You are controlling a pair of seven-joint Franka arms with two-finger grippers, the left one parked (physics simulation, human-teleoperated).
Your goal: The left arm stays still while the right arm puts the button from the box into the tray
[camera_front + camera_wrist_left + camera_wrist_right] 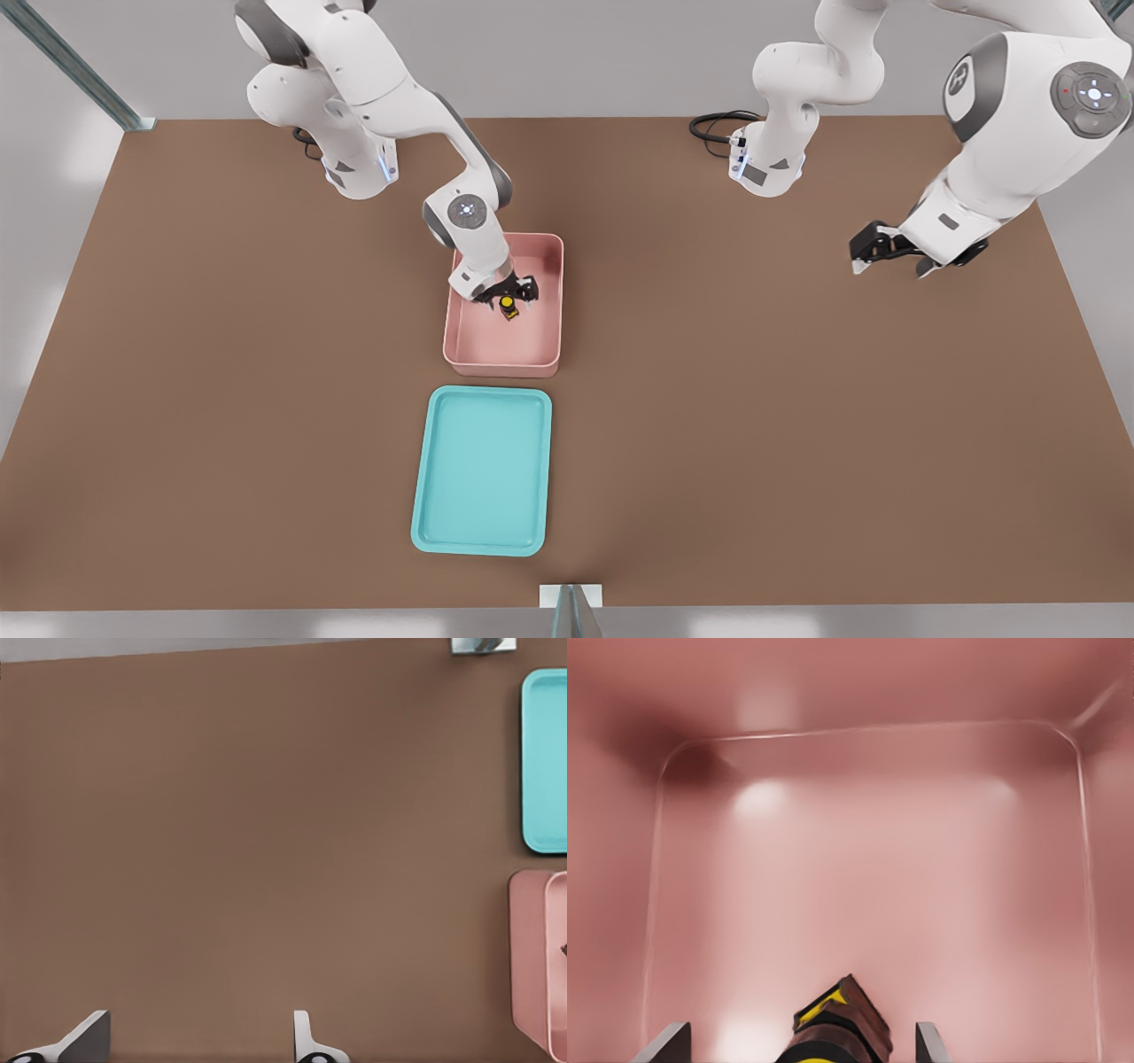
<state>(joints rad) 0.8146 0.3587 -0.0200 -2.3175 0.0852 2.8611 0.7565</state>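
The button (507, 305) is sitting inside the pink box (469, 359), between the gripper's (508, 301) spread, released fingers (666, 1043). The blue tray (425, 496) is lying just beside the box on the brown table (797, 425), holding nothing.

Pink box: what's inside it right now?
Inside the box sits the button, with the right arm's pincer lowered over it, fingers open. The floor beneath the button is covered.
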